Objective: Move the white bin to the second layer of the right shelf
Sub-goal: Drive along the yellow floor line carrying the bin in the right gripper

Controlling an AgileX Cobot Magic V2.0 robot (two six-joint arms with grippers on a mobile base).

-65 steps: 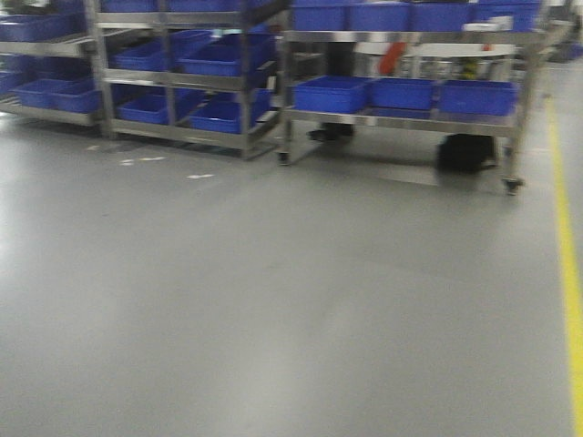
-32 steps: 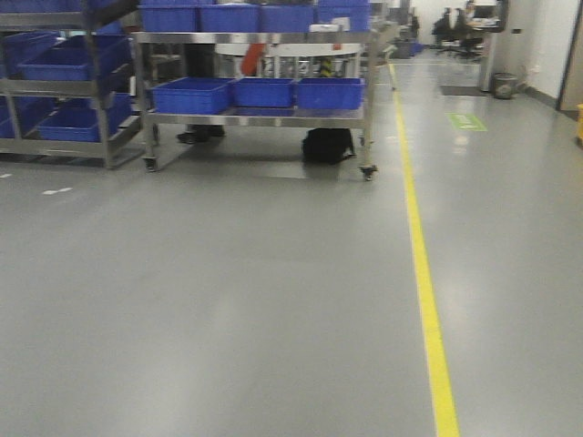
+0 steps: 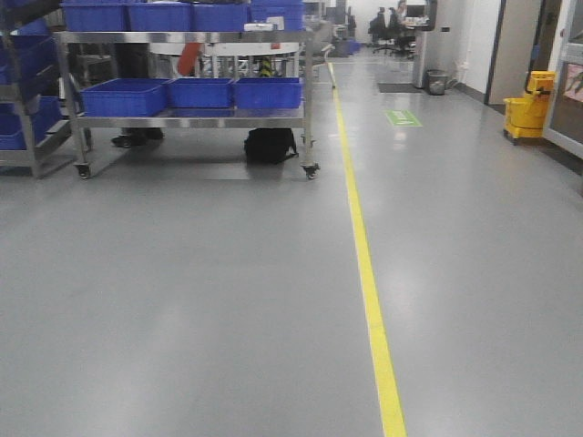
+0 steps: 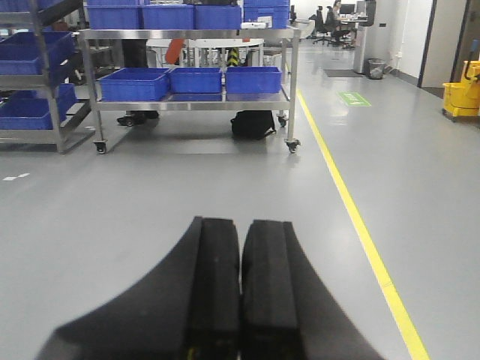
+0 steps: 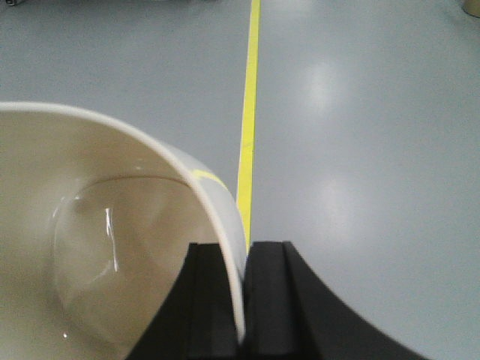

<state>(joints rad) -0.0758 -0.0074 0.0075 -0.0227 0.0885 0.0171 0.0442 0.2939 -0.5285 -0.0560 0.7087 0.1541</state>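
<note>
The white bin (image 5: 112, 247) fills the left of the right wrist view, cream and glossy, with an empty inside. My right gripper (image 5: 241, 246) is shut on its rim, one finger inside the wall and one outside, and holds it above the grey floor. My left gripper (image 4: 240, 221) is shut and empty, its pads pressed together, pointing across the floor toward a steel cart. No rack level with white rollers shows in any view. Neither gripper shows in the front view.
A wheeled steel cart (image 3: 191, 120) with blue crates (image 3: 123, 96) stands far ahead on the left, a black bag (image 3: 270, 146) under it. Another rack (image 3: 27, 146) is at the left edge. A yellow floor line (image 3: 369, 291) runs ahead. A yellow mop bucket (image 3: 526, 105) stands far right.
The front view has swung right: the racks and cart slid to the left, and the yellow line moved from the right edge toward the middle. The corridor and mop bucket came into view.
</note>
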